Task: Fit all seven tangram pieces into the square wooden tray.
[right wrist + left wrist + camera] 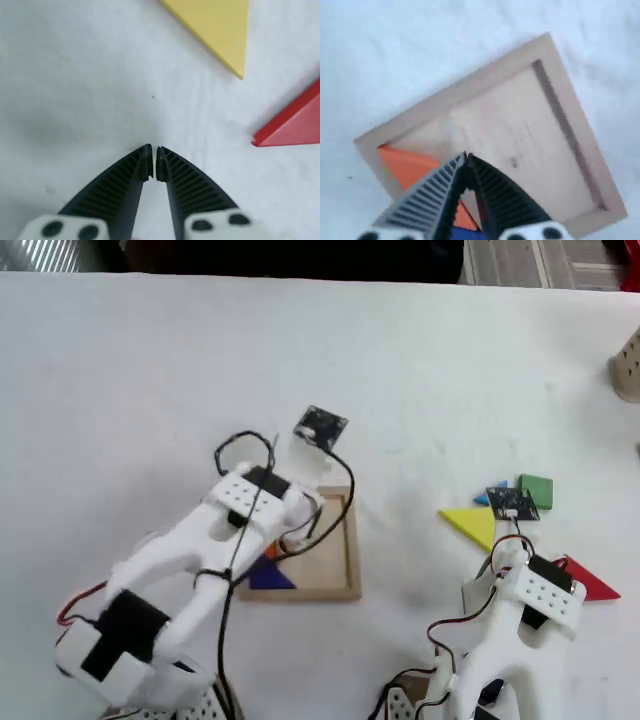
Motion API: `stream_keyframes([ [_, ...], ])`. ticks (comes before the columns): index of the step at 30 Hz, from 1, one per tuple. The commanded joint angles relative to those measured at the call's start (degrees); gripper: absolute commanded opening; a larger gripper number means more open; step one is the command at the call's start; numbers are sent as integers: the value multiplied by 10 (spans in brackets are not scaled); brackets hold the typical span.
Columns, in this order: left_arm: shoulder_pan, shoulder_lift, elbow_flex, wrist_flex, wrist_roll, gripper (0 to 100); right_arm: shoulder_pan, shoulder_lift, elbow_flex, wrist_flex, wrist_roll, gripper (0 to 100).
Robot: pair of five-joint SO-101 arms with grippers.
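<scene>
Left gripper (466,157) hangs over the square wooden tray (452,90), fingers (432,192) pinched together, holding nothing. The tray lies on the bench (150,360) under the left arm. Orange piece (405,165) is tucked into a tray corner with the blue piece (268,578) just beside it. Probably corner-first packing, which leaves most of the floor free. Right gripper (153,150) is low over bare bench, fingers (120,185) nearly touching, empty. It sits between the yellow triangle (215,25) and red triangle (295,125), likely parked by the loose stock. Green square (537,490) lies past the yellow one. Those three are not yet in the tray, so the task looks early.
</scene>
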Motion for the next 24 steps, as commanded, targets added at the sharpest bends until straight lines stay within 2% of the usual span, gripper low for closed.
stream_keyframes([
  [1, 22, -60, -1, 4, 1, 23, -17, -12, -3, -7, 6, 18],
  [6, 102, -65, 55, 0, -1, 23, -17, -12, -3, -7, 6, 18],
  [9, 116, -65, 78, 0, -1, 23, -17, -12, -3, -7, 6, 18],
  [17, 45, -65, 94, 2, -1, 23, -17, -11, -3, -7, 6, 18],
  [24, 19, -65, 94, 1, -1, 23, -17, -11, -3, -7, 6, 18],
])
